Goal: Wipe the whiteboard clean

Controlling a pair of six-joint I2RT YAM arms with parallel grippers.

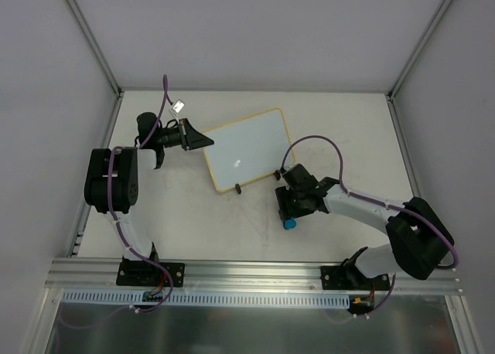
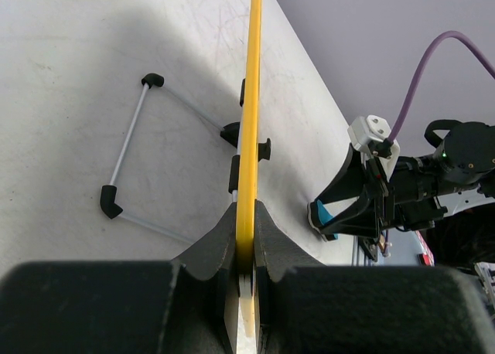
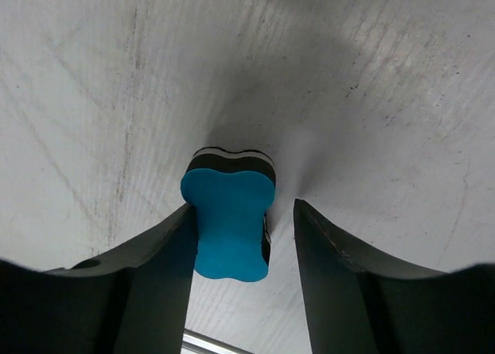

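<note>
The whiteboard, white with a pale-yellow frame, lies tilted at the middle of the table, with a faint small mark on it. My left gripper is shut on its left edge. In the left wrist view the yellow frame runs edge-on between the closed jaws of the left gripper. The blue eraser stands on the table between the fingers of my open right gripper. It touches the left finger, with a gap to the right one. From above the eraser is near the board's right corner.
A wire stand with black tips lies on the table behind the board, and black clip feet sit on the frame. Grey walls enclose the table on three sides. An aluminium rail runs along the near edge.
</note>
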